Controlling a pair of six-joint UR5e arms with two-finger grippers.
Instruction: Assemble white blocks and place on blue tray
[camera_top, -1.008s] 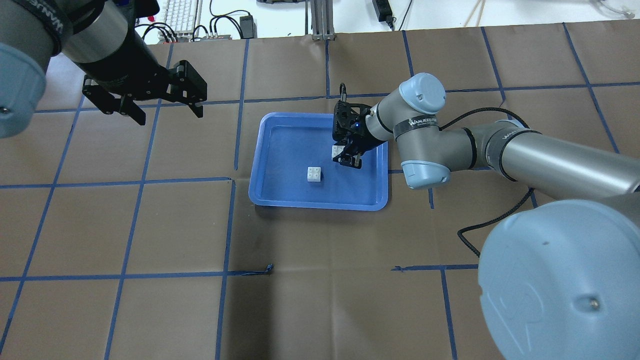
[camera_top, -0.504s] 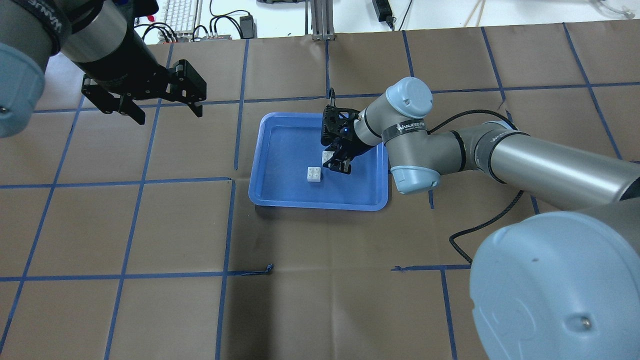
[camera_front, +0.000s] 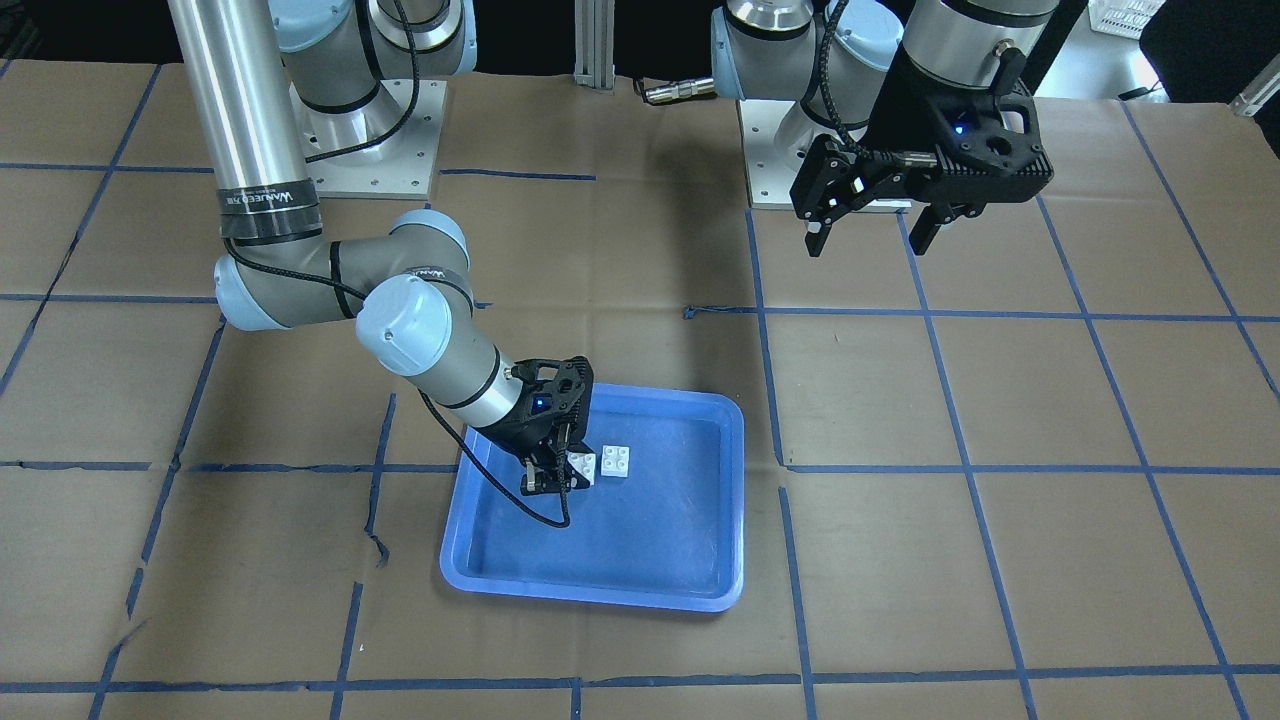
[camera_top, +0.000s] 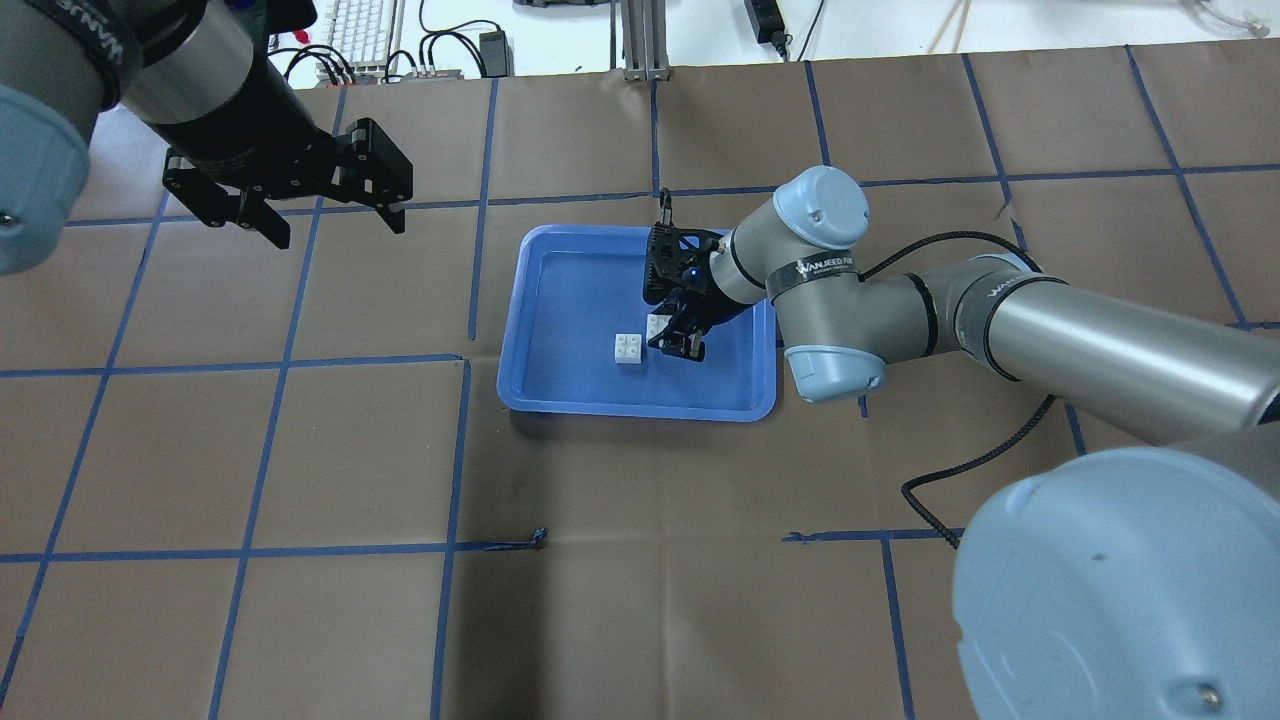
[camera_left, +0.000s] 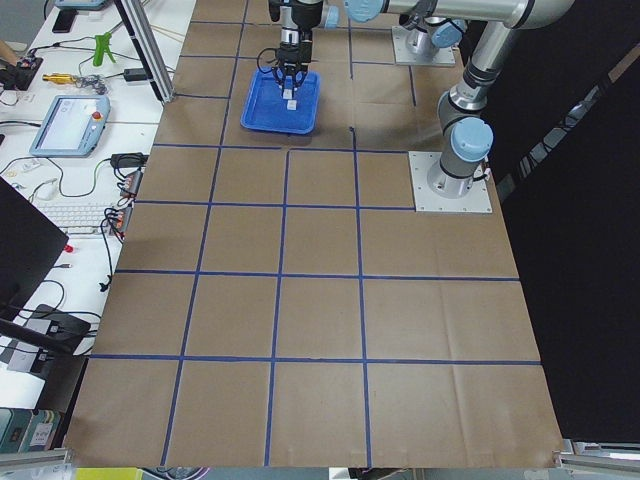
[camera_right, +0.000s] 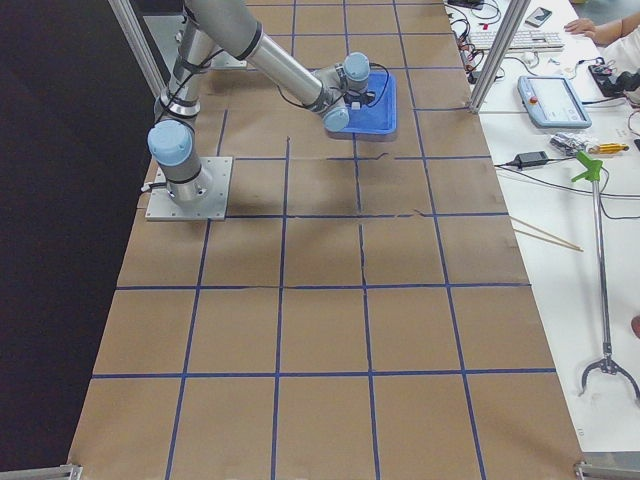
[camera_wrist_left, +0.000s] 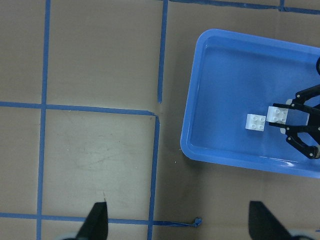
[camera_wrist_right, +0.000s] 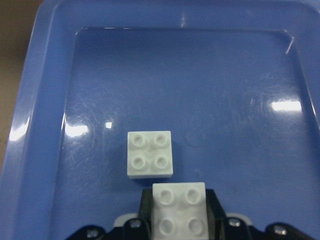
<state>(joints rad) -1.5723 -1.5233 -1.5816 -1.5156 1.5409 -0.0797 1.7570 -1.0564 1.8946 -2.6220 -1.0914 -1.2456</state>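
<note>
The right gripper (camera_top: 683, 340), fingers closed on one white block (camera_wrist_right: 179, 212), hovers low over the blue tray (camera_top: 512, 330), the brick studs-up and just right of the second white block (camera_top: 629, 348), which lies on the tray floor near its middle. The two sit close, unstacked; whether their edges touch cannot be told. The left gripper (camera_top: 337, 228), fingers spread wide and empty, hangs above the brown table (camera_top: 300, 620) well to the tray's far left. The step in hand appears to be the joining: the next move likely calls for lining the held brick up beside the resting one, low over the tray floor, without shoving it aside.
</note>
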